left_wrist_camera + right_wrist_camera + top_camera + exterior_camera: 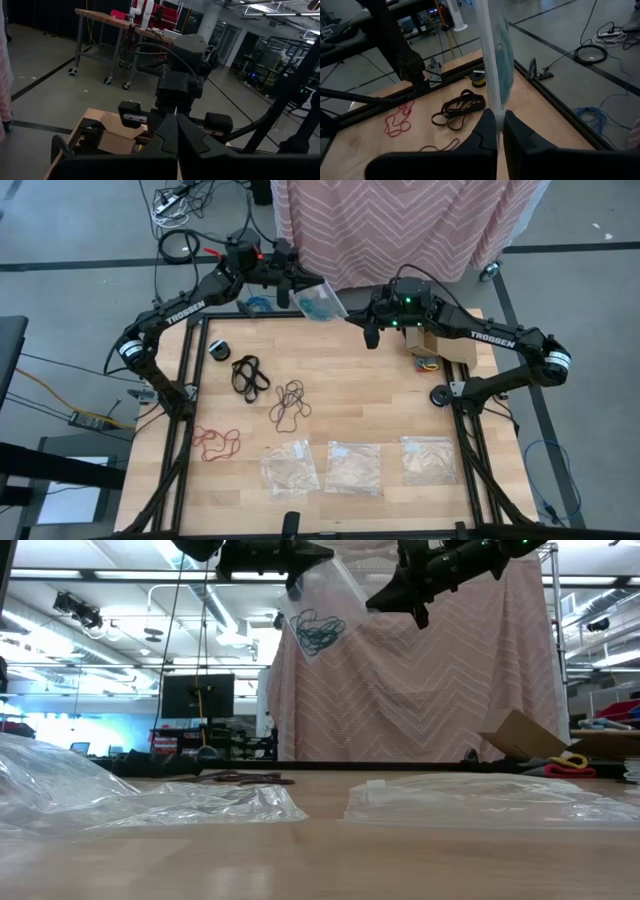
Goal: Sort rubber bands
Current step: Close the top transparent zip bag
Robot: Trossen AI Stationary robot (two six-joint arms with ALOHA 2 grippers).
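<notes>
Both pincers are clamped tight. The left gripper [297, 281] and right gripper [353, 317] each pinch an opposite edge of one clear bag [322, 302], which hangs in the air between them. In the right wrist view the fingers [487, 131] are closed flat on the thin plastic edge.

Working from the near edge of the table [380, 380]: three flat clear plastic bags [355, 468] lie in a row along the front. The red rubber bands [215, 442] lie just left of that row, near the left rail. Further in are the dark brown bands [290, 402], then the black bands [250, 373] a bit beyond them to the left, all loose on the wood and apart from each other. Over on the far right is an open cardboard box [445, 345].

The teal-blue bands [318, 630] are bunched inside the held bag, up over the far edge, in front of a pink zigzag cloth [400, 220].
</notes>
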